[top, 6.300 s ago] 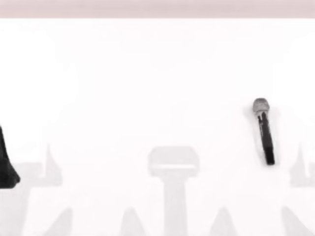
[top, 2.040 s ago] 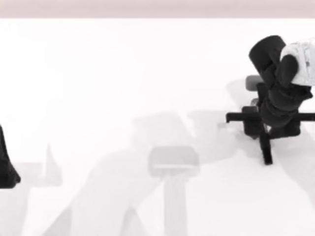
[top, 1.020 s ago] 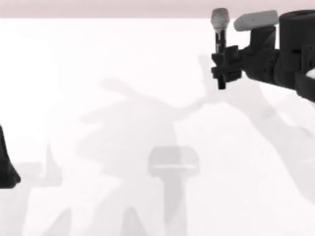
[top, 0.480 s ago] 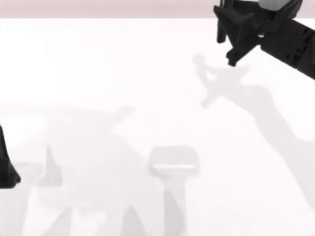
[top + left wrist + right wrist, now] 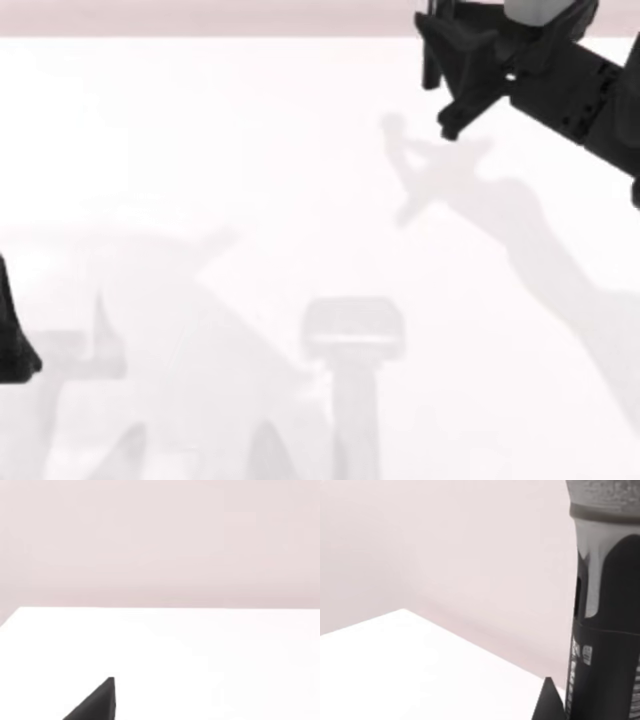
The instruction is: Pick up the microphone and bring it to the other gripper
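Note:
My right gripper [image 5: 458, 85] hangs high over the table's far right corner, shut on the microphone. In the top view the microphone is hard to tell from the black claw. Its shadow [image 5: 402, 175] falls on the table below. In the right wrist view the microphone [image 5: 605, 630] stands upright, grey mesh head on top and black handle below. One dark fingertip [image 5: 548, 705] rests against the handle. The other gripper, my left one [image 5: 14, 345], stays parked at the table's left edge. Only a dark tip of it [image 5: 95, 705] shows in the left wrist view.
The white table [image 5: 250, 150] ends at a far edge against a pale pink wall [image 5: 200, 15]. Grey shadows of the arms and the camera stand [image 5: 352, 330] lie across the table's near half.
My right gripper rose from the table with the microphone and has shifted slightly left in the last half second. The left arm has not moved.

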`<state>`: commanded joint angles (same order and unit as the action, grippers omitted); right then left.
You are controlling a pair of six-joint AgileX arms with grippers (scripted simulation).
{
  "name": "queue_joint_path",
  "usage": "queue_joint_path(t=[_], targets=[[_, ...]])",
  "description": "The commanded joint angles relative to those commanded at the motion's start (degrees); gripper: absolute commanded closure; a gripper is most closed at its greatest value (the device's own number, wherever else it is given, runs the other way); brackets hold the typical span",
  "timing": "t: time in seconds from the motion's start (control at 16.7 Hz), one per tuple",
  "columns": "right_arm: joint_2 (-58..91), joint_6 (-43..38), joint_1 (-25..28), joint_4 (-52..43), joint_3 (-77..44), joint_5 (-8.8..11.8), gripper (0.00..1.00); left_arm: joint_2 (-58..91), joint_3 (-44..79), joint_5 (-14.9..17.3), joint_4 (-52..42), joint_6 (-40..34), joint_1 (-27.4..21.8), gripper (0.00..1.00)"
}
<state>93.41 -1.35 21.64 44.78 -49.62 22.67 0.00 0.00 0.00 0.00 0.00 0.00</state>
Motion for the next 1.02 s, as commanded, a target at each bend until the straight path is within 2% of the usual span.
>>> queue_joint_path(t=[0.3,0.42,0.54,1.02], targets=[[-4.36,-0.60,10.33,-1.23,1.76,-9.95,1.00,0.00,0.00,0.00,0.00,0.00,0.00,0.00],[-5.77,-0.76,13.41,-1.54,2.24,-12.91,1.00,0.00,0.00,0.00,0.00,0.00,0.00,0.00],[-6.22,-0.81,14.26,-1.63,2.37,-13.75,1.00,0.00,0.00,0.00,0.00,0.00,0.00,0.00],[-6.22,-0.81,14.26,-1.63,2.37,-13.75,1.00,0.00,0.00,0.00,0.00,0.00,0.00,0.00]])
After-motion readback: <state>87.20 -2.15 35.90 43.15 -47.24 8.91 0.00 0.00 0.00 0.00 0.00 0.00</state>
